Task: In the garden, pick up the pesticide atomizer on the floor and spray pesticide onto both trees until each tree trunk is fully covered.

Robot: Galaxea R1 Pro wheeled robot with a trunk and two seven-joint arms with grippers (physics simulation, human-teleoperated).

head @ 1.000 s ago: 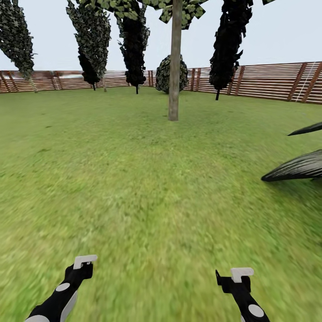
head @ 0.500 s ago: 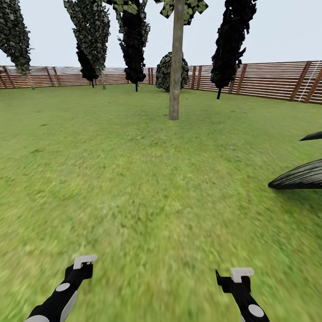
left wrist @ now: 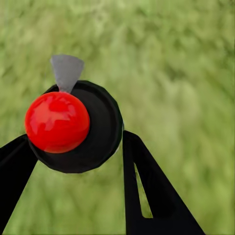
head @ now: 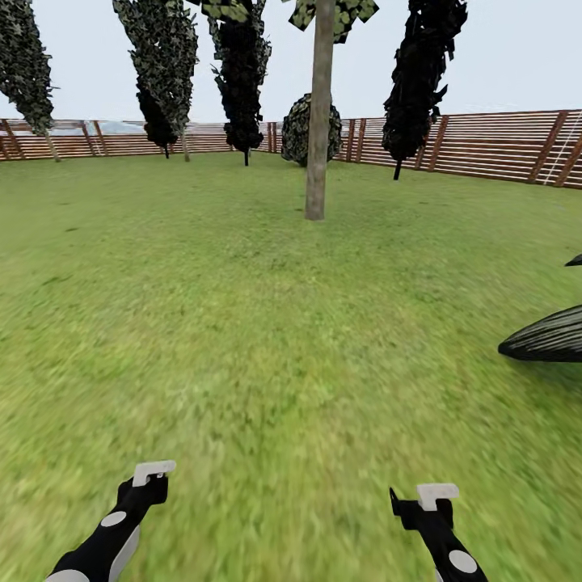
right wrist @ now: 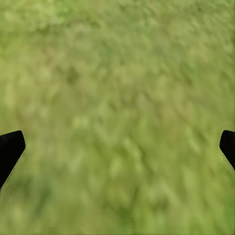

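Note:
The pesticide atomizer has a round black body, a red ball top and a small grey nozzle. My left gripper is shut on it, one black finger on each side, above blurred grass. Low in the head view the left gripper and right gripper hang over the lawn. The right gripper is open, with only grass between its fingers. One tree stands ahead in the garden, its bare grey-brown tree trunk well beyond both grippers.
Green lawn stretches to a brown slatted fence at the back. Dark cypresses and a round shrub stand along the fence. A dark palm frond reaches in from the right.
The whole view has crept forward: the palm frond has slid right and down, and the trunk sits slightly nearer. Both arms keep the same pose.

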